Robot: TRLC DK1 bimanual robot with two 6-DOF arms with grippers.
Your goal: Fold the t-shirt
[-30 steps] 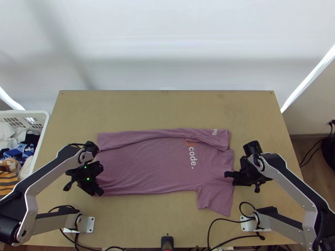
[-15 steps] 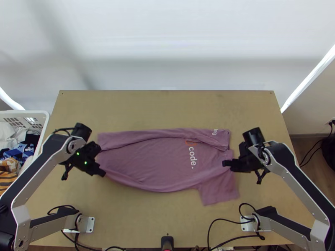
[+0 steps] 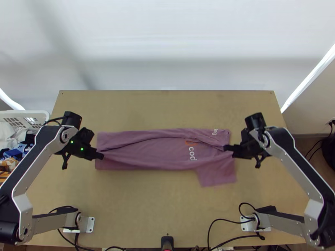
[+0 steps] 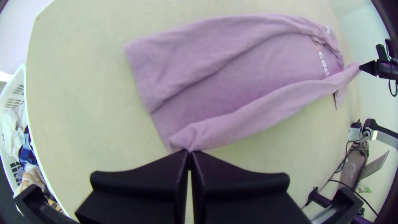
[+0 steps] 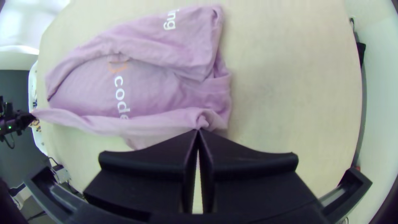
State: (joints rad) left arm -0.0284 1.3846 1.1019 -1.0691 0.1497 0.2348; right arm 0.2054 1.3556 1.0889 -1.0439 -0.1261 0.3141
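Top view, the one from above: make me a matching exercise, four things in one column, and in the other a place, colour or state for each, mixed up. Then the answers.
Column one
1. Left gripper
2. Basket
3. Right gripper
4. Shirt

Column two
A. Mauve, far side folded inward
B. Shut on cloth at the end with the sleeve
C. White, beside the table
D. Shut on cloth at the end away from the sleeve

Pairs: 1-D, 2-C, 3-B, 4-A
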